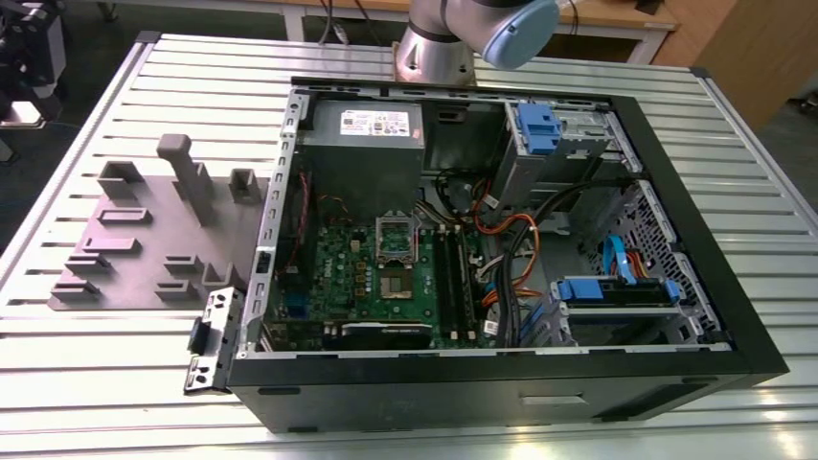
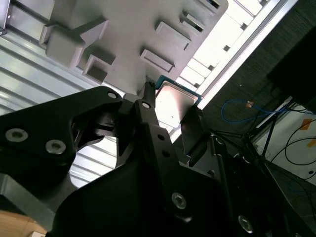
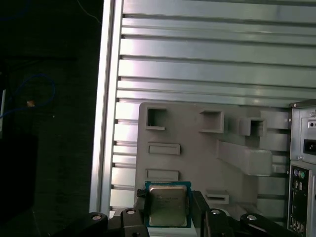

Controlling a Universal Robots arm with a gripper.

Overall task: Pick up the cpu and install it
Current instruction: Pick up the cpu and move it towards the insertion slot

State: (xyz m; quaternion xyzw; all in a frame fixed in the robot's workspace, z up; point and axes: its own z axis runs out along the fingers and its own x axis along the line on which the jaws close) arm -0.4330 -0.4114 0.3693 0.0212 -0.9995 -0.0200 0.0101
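the gripper (image 3: 168, 213) is pinching the cpu (image 3: 168, 201) right now, its black fingers (image 3: 139, 206) pressing in on two opposite edges of the chip, and the dull silver top with its pale rim is facing up into the first wrist view. in the second wrist view the gripper (image 2: 170, 112) is squeezing the cpu (image 2: 174, 100) the same way, one finger on each side. the chip is hanging high up, out to the side of the grey fixture plate (image 3: 197, 165), with the raised blocks and rectangular pockets of the plate (image 2: 133, 29) spreading out behind it; it is clear of the plate, not touching it. the plate is lying on the slatted aluminium desk (image 3: 197, 49), close to the desk's long side rail. in the exterior view the arm (image 1: 447, 38) is rising from the far edge of the desk (image 1: 77, 374), and the fixture plate (image 1: 141, 240) is sitting toward the exterior view's left, just beside the open computer case (image 1: 511, 393). inside the case the green motherboard (image 1: 364, 283) is lying flat, and the shiny socket frame (image 1: 394, 233) is showing on its upper part, well apart from the plate.
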